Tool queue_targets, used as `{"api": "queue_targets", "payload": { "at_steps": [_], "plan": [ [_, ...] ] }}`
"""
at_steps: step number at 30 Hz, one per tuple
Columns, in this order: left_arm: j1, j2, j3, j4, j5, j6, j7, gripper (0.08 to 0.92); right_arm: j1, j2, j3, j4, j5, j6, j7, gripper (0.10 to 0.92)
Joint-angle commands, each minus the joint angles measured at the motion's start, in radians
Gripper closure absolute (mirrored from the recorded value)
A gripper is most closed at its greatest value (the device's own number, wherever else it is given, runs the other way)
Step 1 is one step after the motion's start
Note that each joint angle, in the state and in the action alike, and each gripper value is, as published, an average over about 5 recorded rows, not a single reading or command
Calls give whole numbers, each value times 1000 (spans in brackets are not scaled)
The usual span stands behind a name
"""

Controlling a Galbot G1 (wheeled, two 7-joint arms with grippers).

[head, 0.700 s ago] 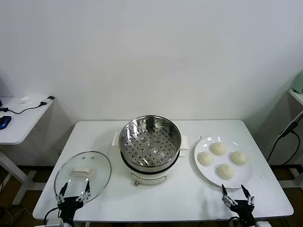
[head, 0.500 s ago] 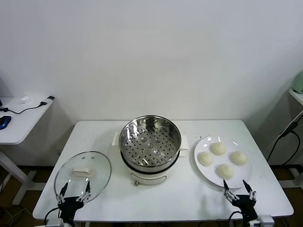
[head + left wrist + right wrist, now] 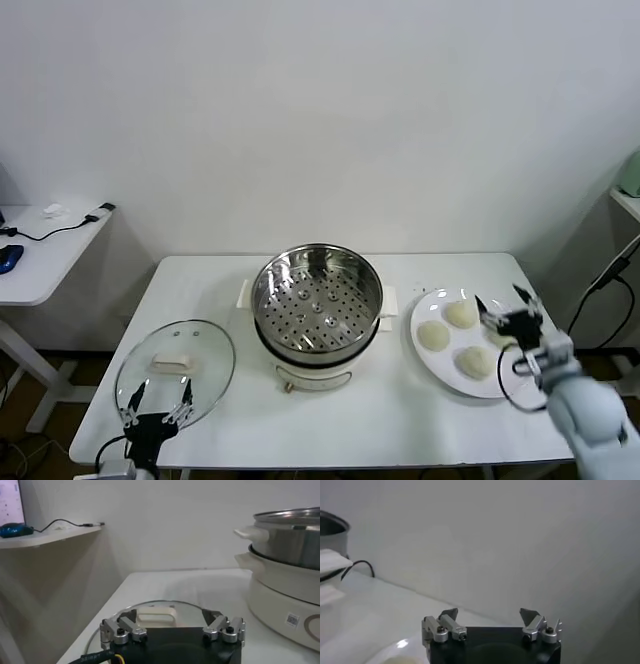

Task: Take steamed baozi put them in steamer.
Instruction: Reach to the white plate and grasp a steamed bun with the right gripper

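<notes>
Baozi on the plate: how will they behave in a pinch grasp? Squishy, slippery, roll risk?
The baozi look smooth and domed, so probably soft and apt to dent under the open right gripper above them. Flat bottoms on the plate suggest little rolling. They are likely light.

right gripper (image 3: 508,312) raised, jaws spread, left gripper (image 3: 156,413) low

cream-white baozi (image 3: 434,335) on white plate (image 3: 440,372), shiny perforated steel steamer (image 3: 316,303)

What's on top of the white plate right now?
The white plate holds steamed baozi: three show clearly, and the right gripper, fingers open, hovers over the fourth, mostly covering it.
</notes>
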Motion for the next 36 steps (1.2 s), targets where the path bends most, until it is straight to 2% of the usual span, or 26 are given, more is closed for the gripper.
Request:
{"api": "queue_targets", "payload": {
  "at_steps": [1, 6, 11, 18, 26, 36],
  "plan": [
    [1, -6, -4, -1, -2, 2, 1, 177, 575, -307, -553, -265, -153, 76, -494, 203],
    [1, -18, -7, 0, -2, 3, 4, 177, 878, -318, -881, -406, -204, 232, -792, 203],
    [-3, -28, -8, 10, -1, 4, 7, 177, 1093, -265, -1141, -535, -244, 288, -905, 203],
    [-9, -39, -11, 18, 2, 2, 9, 177, 1244, -99, -1362, -671, -199, 243, -918, 203],
    [-15, -47, -23, 24, 4, -2, 11, 177, 1265, 112, -1416, -856, -131, 181, -885, 203],
    [-19, -54, -24, 42, 15, -4, 14, 177, 1194, 222, -1391, -1005, -161, 181, -906, 203]
  ]
}}
